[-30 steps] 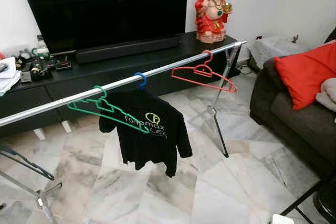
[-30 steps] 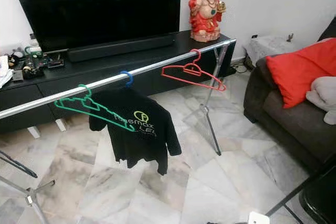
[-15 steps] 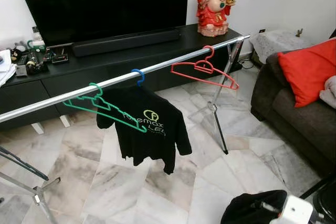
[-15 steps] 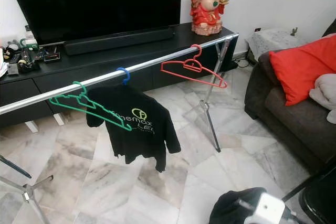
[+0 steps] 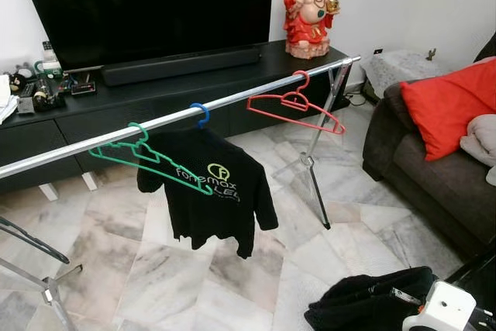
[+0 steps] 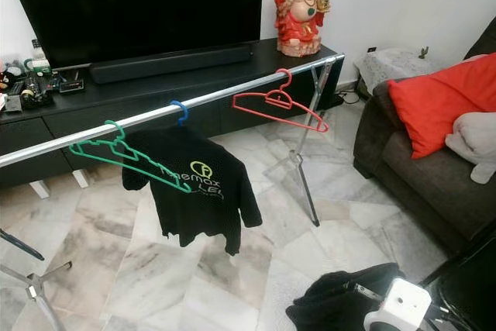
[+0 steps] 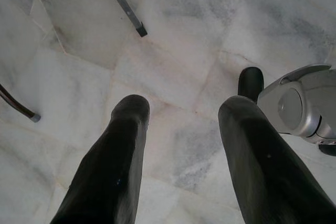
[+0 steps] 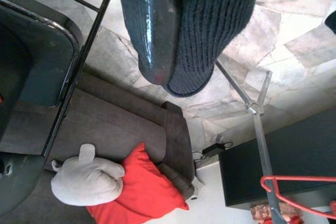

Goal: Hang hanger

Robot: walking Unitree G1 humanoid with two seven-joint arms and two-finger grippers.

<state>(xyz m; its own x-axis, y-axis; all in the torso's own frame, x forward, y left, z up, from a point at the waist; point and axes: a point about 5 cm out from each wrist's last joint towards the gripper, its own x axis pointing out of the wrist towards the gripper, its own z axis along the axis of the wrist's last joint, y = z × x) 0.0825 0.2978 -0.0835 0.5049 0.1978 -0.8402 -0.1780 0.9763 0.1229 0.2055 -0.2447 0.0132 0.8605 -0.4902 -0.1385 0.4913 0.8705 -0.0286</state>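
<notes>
While four hangers (image 5: 296,106) hang, right gripper (image 8: 173,77) fingers pinch dark cloth (image 5: 372,308)

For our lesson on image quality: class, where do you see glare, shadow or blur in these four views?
Left eye view: evenly lit and sharp; the rail gleams, and the television stays a dark mass. Left wrist view: the left gripper casts a soft shadow on the marble floor, its fingers slightly soft. Right wrist view: a glossy streak on one finger.
</notes>
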